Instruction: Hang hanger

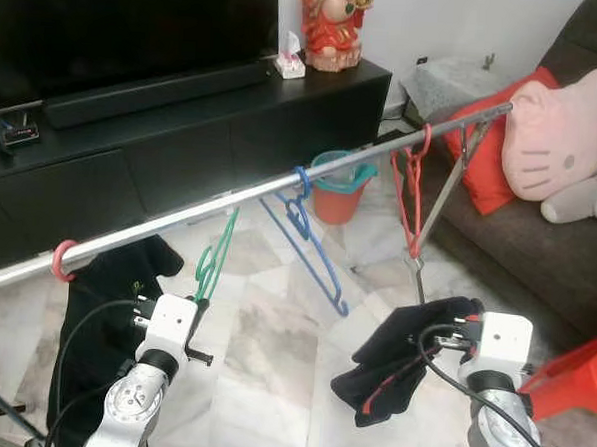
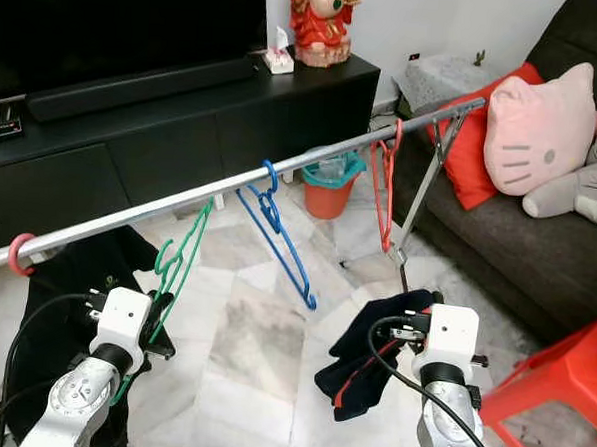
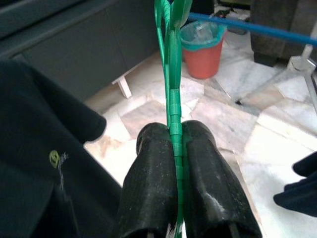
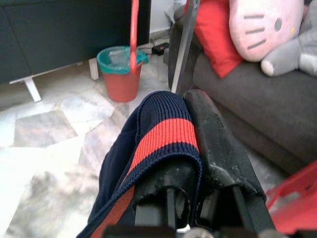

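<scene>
Indoors — marble floor (image 1: pixel 262 352), black TV cabinet (image 1: pixel 183 127) | left end effector (image 3: pixel 177 148) pinches green hanger (image 3: pixel 173 74) | right end effector (image 4: pixel 193 144) clamps navy garment (image 4: pixel 148 148)

Both arms reach forward, left hand (image 3: pixel 176 163) and right hand (image 4: pixel 190 148) clamped tight.

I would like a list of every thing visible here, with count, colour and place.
Metal clothes rail: one, silver, across the scene.
Green plastic hanger: one, below the rail, left.
Blue plastic hanger: one, rail middle.
Red plastic hanger: one, rail right.
Pink hanger hook: one, rail far left, carrying black garment.
Plastic bucket: one, orange with teal rim, floor.
Cat-face cushion: one, pink, on the sofa.
Red plastic stool: one, right.
Red figurine: one, on black cabinet.
Left pincer: shut on green hanger.
Right pincer: shut on navy garment with red stripe.
</scene>
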Motion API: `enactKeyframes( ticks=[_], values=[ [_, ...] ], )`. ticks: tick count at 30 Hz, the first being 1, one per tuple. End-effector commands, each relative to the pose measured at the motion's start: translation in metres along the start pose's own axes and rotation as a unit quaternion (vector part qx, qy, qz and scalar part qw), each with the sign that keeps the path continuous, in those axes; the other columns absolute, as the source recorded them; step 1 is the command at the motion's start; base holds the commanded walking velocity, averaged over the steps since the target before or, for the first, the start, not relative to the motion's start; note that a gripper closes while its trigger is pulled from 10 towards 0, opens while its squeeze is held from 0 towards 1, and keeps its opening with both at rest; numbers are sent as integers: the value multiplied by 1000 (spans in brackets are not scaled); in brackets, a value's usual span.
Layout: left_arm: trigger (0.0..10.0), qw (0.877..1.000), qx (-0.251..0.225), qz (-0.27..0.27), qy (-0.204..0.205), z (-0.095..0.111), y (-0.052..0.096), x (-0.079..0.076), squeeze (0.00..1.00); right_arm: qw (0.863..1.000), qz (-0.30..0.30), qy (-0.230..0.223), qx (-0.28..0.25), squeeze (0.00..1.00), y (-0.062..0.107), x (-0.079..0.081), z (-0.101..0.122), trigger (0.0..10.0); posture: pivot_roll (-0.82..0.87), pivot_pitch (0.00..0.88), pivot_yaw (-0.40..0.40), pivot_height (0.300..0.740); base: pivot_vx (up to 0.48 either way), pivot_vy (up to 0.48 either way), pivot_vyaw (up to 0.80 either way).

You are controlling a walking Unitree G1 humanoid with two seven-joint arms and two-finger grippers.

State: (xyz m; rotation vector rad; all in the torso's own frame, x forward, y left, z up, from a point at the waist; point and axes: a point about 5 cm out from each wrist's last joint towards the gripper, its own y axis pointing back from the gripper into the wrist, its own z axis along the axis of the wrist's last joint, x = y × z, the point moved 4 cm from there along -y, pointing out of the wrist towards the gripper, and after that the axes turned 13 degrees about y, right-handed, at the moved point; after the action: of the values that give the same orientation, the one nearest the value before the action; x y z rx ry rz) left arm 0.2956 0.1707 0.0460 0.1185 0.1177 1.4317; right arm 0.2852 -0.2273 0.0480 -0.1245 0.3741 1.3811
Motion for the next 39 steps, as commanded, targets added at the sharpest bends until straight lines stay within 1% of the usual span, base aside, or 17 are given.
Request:
enactKeyframes(
  ticks=[1, 15, 24, 28, 33, 39],
  values=[
    [10000, 1000, 3, -6, -1, -3, 1, -3, 0, 1000, -3, -2, -9, 0, -1, 1, 3, 10000, -162, 0, 27, 740, -266, 0, 0],
    [10000, 1000, -2, -12, -3, 2, -3, -4, 0, 1000, 3, -8, -15, 0, -2, 11, 7, 10000, -155, 0, 39, 740, -274, 0, 0],
    [10000, 1000, -2, -17, -3, 3, -1, -4, 0, 1000, 3, -13, -16, 0, -1, 14, 8, 10000, -151, 0, 43, 740, -275, 0, 0],
    [10000, 1000, -4, -24, -4, 6, -2, -7, 0, 1000, 4, -14, -17, 0, -1, 15, 9, 10000, -147, 0, 42, 740, -277, 0, 0],
    [10000, 999, -6, -33, -5, 10, -4, -9, 0, 1000, 3, -15, -20, 0, -4, 15, 13, 10000, -141, 0, 40, 740, -274, 0, 0],
    [10000, 999, -7, -35, -6, 14, -5, -10, 0, 1000, 8, -13, -20, 0, -6, 18, 16, 10000, -131, 0, 31, 740, -276, 0, 0]
  ],
)
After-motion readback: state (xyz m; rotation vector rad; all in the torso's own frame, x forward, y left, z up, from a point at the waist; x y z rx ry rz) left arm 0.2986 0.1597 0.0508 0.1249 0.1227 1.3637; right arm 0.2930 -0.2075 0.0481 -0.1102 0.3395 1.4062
